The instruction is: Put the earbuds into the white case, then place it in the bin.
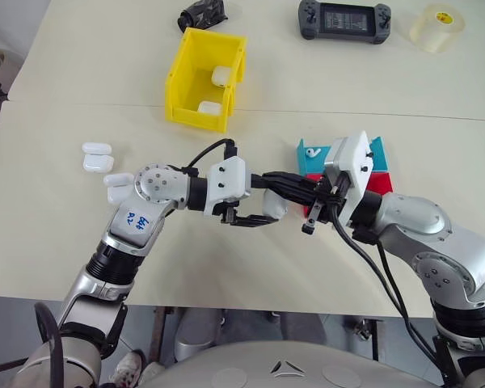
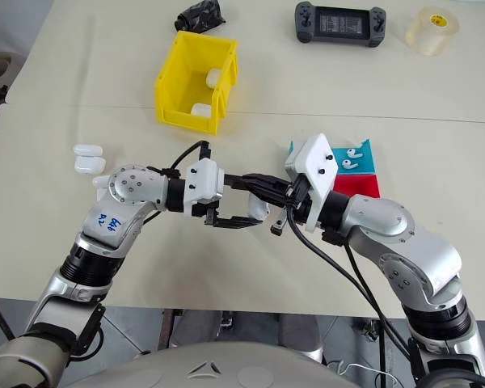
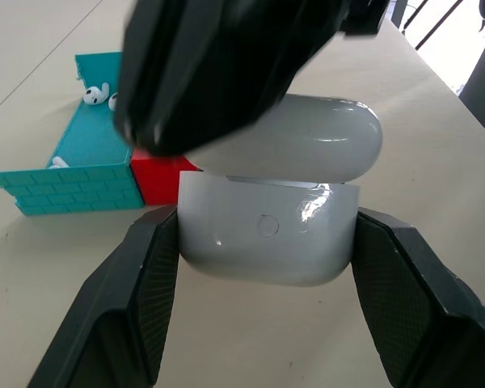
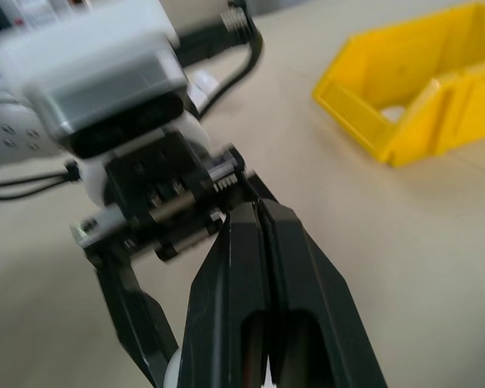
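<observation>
Centrally, left hand [image 1: 250, 217] clamped on white case [image 3: 268, 234], right hand [image 4: 263, 212] pinched together, no legible labels

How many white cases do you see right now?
5: two in the yellow bin, at and; two left on the table, at; one in the left end effector. Others may be hidden.

glossy smooth white case [image 3: 271, 226], matt ribbed tool fingers [image 3: 133, 299], seemingly plastic yellow bin [image 1: 204, 79].
</observation>
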Tool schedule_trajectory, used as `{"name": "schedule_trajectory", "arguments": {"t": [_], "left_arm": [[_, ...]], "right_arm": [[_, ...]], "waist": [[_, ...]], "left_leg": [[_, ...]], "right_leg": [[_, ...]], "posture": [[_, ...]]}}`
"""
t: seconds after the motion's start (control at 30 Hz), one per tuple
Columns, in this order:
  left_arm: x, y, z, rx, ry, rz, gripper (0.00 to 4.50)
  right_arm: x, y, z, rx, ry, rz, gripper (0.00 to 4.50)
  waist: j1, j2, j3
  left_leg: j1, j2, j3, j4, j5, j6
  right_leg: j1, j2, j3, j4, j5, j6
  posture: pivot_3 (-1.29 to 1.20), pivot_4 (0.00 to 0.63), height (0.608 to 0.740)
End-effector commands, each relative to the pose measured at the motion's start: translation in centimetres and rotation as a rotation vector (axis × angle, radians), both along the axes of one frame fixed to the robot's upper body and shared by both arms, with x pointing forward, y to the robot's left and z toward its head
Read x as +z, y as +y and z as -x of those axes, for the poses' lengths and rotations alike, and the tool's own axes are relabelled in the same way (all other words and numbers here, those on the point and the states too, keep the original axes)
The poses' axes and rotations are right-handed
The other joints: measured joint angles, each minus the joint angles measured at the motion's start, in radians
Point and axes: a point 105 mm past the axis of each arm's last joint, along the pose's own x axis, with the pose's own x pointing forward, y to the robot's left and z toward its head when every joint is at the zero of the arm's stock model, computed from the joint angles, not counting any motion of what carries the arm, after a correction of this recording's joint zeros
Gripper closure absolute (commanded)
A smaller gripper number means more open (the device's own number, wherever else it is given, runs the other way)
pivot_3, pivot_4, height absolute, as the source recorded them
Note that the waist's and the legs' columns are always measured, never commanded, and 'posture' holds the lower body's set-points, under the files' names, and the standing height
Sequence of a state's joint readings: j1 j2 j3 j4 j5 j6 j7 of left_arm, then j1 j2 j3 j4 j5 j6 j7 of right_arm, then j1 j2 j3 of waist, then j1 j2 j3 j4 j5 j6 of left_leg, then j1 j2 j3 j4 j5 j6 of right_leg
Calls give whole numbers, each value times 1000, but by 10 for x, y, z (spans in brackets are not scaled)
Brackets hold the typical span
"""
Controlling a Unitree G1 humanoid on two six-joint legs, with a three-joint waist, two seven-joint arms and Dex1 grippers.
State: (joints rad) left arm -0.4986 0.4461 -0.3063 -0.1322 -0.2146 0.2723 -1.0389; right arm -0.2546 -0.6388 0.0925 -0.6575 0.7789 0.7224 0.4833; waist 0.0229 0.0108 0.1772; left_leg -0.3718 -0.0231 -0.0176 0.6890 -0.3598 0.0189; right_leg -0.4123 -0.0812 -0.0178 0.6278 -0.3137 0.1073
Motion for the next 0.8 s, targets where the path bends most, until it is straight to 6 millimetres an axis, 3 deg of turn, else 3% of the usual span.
{"name": "schedule_trajectory", "arguments": {"t": [0.03,0.3,0.43,0.57,0.67,0.8], "left_arm": [[18,2,0,6,-65,54,1704],[28,20,-3,124,12,217,1704],[49,39,-16,293,29,415,1704],[69,64,-39,515,-14,560,1704],[86,87,-68,737,-36,654,1704],[101,101,-97,854,-83,688,1704]], "right_arm": [[-3,-12,4,2,6,0,4455],[1,-52,19,-10,-33,-113,4455],[14,-78,31,-98,-76,-240,4455],[25,-91,43,-177,-141,-249,3592],[29,-99,52,-213,-226,-174,2555],[32,-111,51,-283,-254,-170,1181]], "waist": [[1,0,0],[0,0,0],[2,0,0],[3,-1,0],[4,-2,0],[4,-5,-1]], "left_leg": [[0,0,0,0,0,0],[0,0,0,0,0,1],[1,1,0,1,0,0],[1,1,0,2,0,0],[2,0,1,2,0,0],[2,0,1,2,0,0]], "right_leg": [[0,0,0,0,0,0],[1,0,0,0,0,1],[1,1,0,0,0,1],[2,0,0,0,1,1],[2,1,1,0,1,1],[2,1,1,1,1,1]], "posture": [[0,150,740],[0,150,740],[0,150,740],[0,150,740],[0,150,740],[0,150,740]]}}
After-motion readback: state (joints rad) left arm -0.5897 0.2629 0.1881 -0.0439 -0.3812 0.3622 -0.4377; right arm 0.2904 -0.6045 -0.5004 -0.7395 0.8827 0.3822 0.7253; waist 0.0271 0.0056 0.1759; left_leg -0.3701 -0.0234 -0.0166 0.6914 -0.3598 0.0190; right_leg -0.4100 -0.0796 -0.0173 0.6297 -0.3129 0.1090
